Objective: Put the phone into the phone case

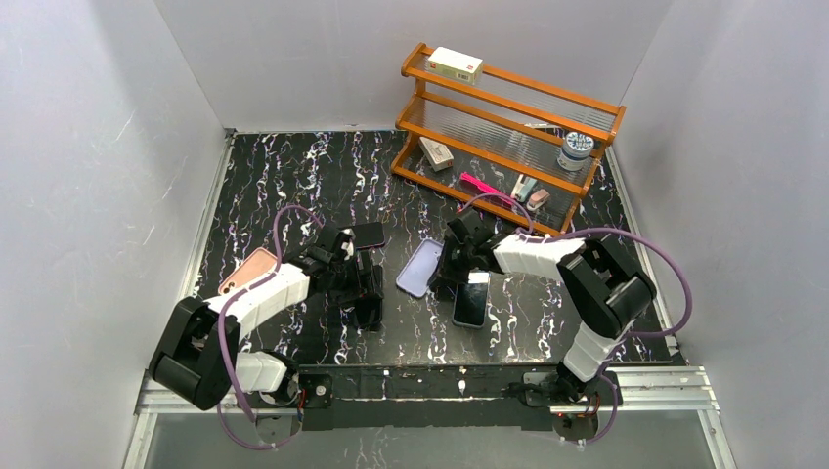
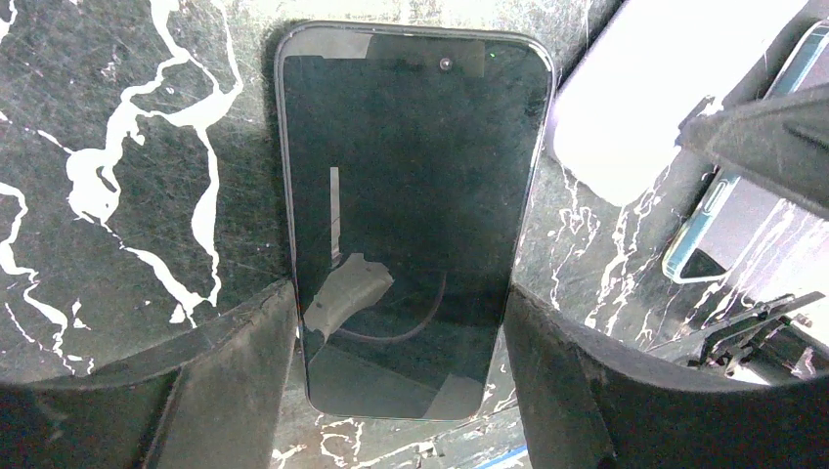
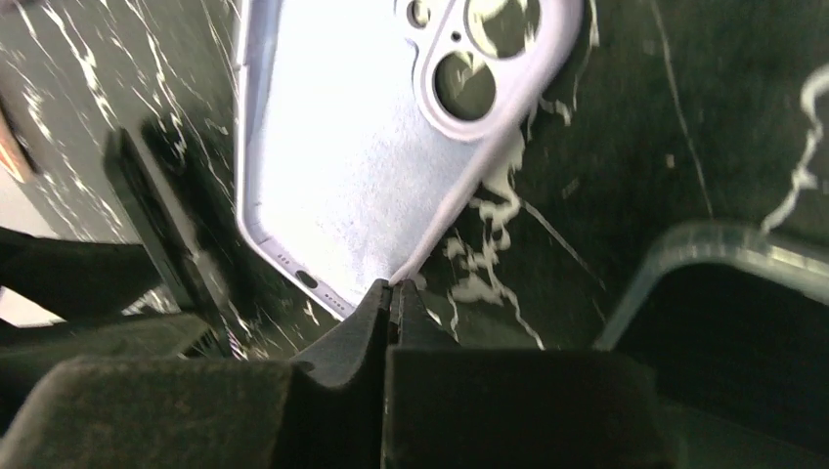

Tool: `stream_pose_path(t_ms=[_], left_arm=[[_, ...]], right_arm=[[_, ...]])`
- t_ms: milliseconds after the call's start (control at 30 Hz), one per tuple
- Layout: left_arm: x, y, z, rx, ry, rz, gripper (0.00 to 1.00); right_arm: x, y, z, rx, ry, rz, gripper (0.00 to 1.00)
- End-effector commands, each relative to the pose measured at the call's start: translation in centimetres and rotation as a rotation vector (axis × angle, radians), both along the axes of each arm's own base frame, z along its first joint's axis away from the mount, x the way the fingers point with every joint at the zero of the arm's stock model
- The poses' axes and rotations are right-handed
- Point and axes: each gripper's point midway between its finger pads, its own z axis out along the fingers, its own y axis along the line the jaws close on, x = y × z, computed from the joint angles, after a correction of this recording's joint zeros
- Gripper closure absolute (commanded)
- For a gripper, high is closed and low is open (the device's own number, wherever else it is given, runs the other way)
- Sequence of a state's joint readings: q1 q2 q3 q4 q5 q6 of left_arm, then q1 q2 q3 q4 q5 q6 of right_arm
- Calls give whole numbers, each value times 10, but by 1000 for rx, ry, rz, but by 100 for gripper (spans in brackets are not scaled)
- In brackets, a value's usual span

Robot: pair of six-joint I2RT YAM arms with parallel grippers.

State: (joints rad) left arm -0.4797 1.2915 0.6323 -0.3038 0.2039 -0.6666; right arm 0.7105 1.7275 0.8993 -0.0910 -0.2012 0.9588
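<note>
The black phone point(image 2: 411, 195) faces the left wrist camera with its lower end between my left gripper's fingers point(image 2: 399, 298), which press on its two long sides. In the top view my left gripper point(image 1: 364, 285) holds it about flat above the table, left of the case. The lavender phone case point(image 1: 420, 267) lies open side up, with its camera cut-outs showing in the right wrist view point(image 3: 342, 147). My right gripper point(image 3: 391, 285) is shut on the case's near long rim; in the top view it point(image 1: 450, 262) sits at the case's right side.
A second phone in a clear teal-edged case point(image 1: 471, 298) lies just right of the lavender case. A dark phone point(image 1: 370, 234) and a rose-gold phone point(image 1: 246, 271) lie to the left. A wooden rack point(image 1: 508, 127) with small items stands at the back right.
</note>
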Motion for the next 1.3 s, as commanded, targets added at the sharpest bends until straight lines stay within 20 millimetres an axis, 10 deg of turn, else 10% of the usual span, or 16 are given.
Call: stream_pose_path(t_ms=[0,333,467,667,933,1267], left_arm=[[-4,-2,12,-31,-14,-1,66],[-6,-5,16,-67,-40,0,67],[-7,-10,22,-107,-50,-4,67],[-7,-21,34,-196,-51,27,69],[-4,-32,55,-302,-68,72,69],[-2,-37,75,-367,-93,102,69]], right_arm=[[-36,-26,-1,-131,30,95,96],[-72,-41,5,-251,28,195,94],[-67,-36,26,-218,-8,179,77],[-63,-2,67,13,-107,200,54],[-83,39,124,378,-289,277,50],[-94,73,133,426,-333,322,46]])
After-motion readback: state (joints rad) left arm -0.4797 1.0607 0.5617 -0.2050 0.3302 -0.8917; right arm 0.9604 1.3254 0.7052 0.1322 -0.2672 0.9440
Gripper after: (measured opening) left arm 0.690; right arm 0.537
